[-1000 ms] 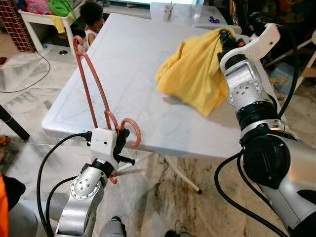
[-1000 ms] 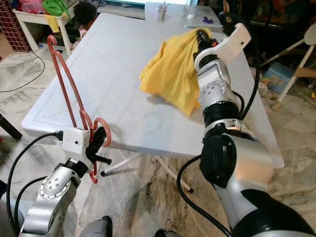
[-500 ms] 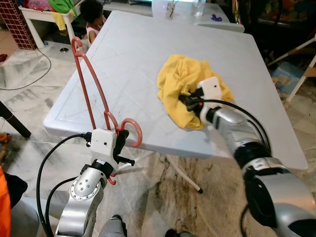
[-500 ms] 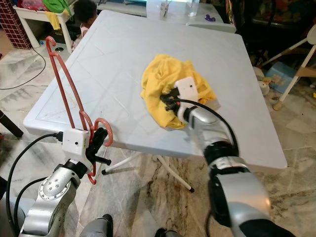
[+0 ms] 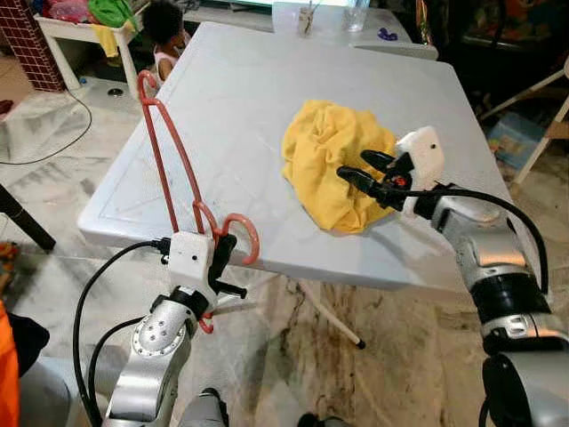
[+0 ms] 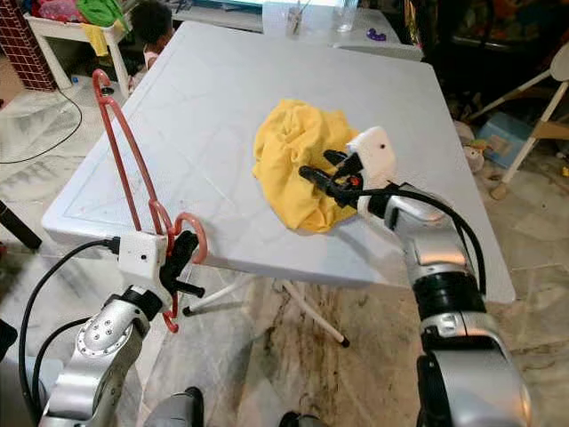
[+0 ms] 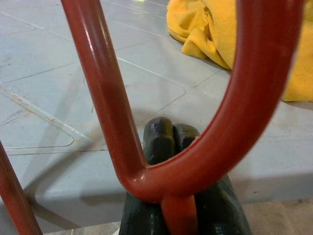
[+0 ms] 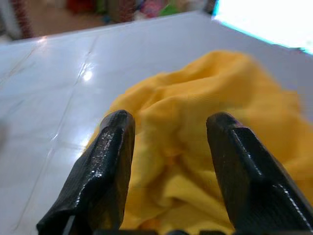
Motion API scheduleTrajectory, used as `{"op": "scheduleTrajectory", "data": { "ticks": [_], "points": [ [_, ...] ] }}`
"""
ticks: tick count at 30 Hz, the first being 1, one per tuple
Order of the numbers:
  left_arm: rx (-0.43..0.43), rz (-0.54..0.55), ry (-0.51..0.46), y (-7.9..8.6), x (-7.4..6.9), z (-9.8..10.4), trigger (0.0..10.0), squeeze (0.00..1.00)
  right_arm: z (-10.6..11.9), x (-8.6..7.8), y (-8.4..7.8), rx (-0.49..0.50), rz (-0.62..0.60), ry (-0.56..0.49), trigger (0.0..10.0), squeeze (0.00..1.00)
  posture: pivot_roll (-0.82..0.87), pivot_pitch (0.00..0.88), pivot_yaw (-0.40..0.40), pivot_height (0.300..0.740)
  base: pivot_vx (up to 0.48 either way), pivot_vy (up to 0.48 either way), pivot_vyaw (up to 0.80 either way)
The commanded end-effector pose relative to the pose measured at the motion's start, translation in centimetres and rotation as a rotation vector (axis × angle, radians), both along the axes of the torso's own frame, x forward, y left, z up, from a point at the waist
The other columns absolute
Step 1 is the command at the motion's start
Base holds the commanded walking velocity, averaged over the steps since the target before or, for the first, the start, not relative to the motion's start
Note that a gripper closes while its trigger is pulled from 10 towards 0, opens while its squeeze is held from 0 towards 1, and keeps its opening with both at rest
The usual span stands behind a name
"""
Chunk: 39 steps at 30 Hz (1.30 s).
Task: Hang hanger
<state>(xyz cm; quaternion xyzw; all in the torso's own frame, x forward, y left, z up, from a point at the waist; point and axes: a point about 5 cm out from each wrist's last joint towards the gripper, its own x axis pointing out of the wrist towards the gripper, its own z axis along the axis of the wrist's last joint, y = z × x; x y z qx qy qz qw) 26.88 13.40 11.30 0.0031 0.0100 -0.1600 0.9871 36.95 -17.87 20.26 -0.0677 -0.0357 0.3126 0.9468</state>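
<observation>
White and broad, the counter (image 5: pixel 240 116) carries one crumpled yellow cloth (image 5: pixel 331 160) near its middle, and we count one red hanger (image 5: pixel 173 169) and two tools. We see the left tool (image 7: pixel 168 147) off the counter's near-left corner, fingers pressed together around the hanger just below its hook, so the hanger stands upright beside the left edge, its long arms leaning over the counter's near-left part. The right tool (image 6: pixel 324 173) hovers just over the cloth's near-right side, its two fingers spread wide with nothing between them. At the far edge stand a glass and some small items we cannot make out; a person (image 5: pixel 164 31) sits beyond the far-left corner beside a low white table (image 5: pixel 67 34) with bright cloths. Half a second ago the right tool was buried in the cloth; now it has drawn back toward the right edge, open.
</observation>
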Motion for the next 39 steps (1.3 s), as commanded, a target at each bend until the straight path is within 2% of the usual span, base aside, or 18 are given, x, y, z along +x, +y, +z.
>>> {"op": "scheduleTrajectory", "data": {
  "ticks": [1, 5, 10, 12, 17, 21, 24, 25, 30, 33, 38, 39],
  "points": [
    [-0.002, -0.005, -0.006, 0.0, 0.0, 0.0, 10.0, 0.00, -0.1, -0.4, -0.8, 0.051, -0.069, -0.006, 10.0, 1.00, 0.15, 0.165, -0.079, 0.740, 0.000, 0.000, 0.00],
    [0.002, -0.026, 0.005, -0.1, 0.1, -0.1, 10.0, 0.00, -0.6, -1.3, -1.0, 0.053, -0.125, -0.042, 10.0, 1.00, 0.12, 0.167, -0.049, 0.740, 0.000, 0.000, 0.00],
    [0.018, -0.082, 0.007, -0.7, 0.5, 0.0, 10.0, 0.00, -1.1, -1.9, -1.1, 0.113, -0.211, -0.046, 10.0, 1.00, 0.10, 0.166, -0.020, 0.740, 0.000, 0.000, 0.00],
    [0.024, -0.095, 0.007, -1.0, 1.4, 0.2, 10.0, 0.00, -2.1, -2.8, -1.4, 0.197, -0.354, -0.049, 10.0, 1.00, 0.07, 0.168, -0.006, 0.740, 0.000, 0.000, 0.00],
    [0.031, -0.076, 0.012, -1.0, 1.7, -0.1, 10.0, 0.00, -3.0, -4.2, -1.6, 0.245, -0.494, -0.076, 10.0, 1.00, 0.06, 0.164, -0.022, 0.740, 0.000, 0.000, 0.00],
    [0.031, -0.051, 0.024, -0.9, 1.5, -0.6, 10.0, 0.00, -4.1, -5.1, -1.8, 0.295, -0.575, -0.048, 10.0, 1.00, 0.07, 0.157, -0.040, 0.740, 0.000, 0.000, 0.00],
    [0.032, -0.019, 0.026, -0.6, 1.3, -0.9, 10.0, 0.00, -5.4, -6.1, -2.6, 0.385, -0.706, 0.000, 10.0, 1.00, 0.08, 0.155, -0.049, 0.740, 0.000, 0.000, 0.00],
    [0.035, 0.001, 0.026, -0.3, 1.2, -1.0, 10.0, 0.00, -5.7, -6.5, -2.9, 0.448, -0.753, 0.015, 10.0, 1.00, 0.08, 0.157, -0.050, 0.740, 0.000, 0.000, 0.00],
    [0.032, 0.018, 0.053, 0.1, 1.1, -1.5, 10.0, 0.00, -5.7, -6.9, -2.4, 0.406, -0.773, -0.028, 10.0, 1.00, 0.09, 0.149, -0.050, 0.740, 0.000, 0.000, 0.00],
    [0.056, 0.013, 0.038, -0.1, 1.6, -1.2, 10.0, 0.00, -6.2, -6.9, -1.1, 0.383, -0.746, 0.004, 10.0, 1.00, 0.09, 0.144, -0.046, 0.740, 0.000, 0.000, 0.00],
    [0.046, 0.025, 0.038, -0.2, 2.0, -1.0, 10.0, 0.00, -6.7, -6.7, -0.7, 0.379, -0.749, 0.031, 10.0, 1.00, 0.09, 0.142, -0.048, 0.740, 0.000, 0.000, 0.00],
    [0.047, 0.028, 0.036, -0.1, 2.0, -1.0, 10.0, 0.00, -6.6, -6.7, -0.6, 0.383, -0.747, 0.036, 10.0, 0.39, 0.09, 0.144, -0.049, 0.740, 0.000, 0.000, -0.66]
  ]
}}
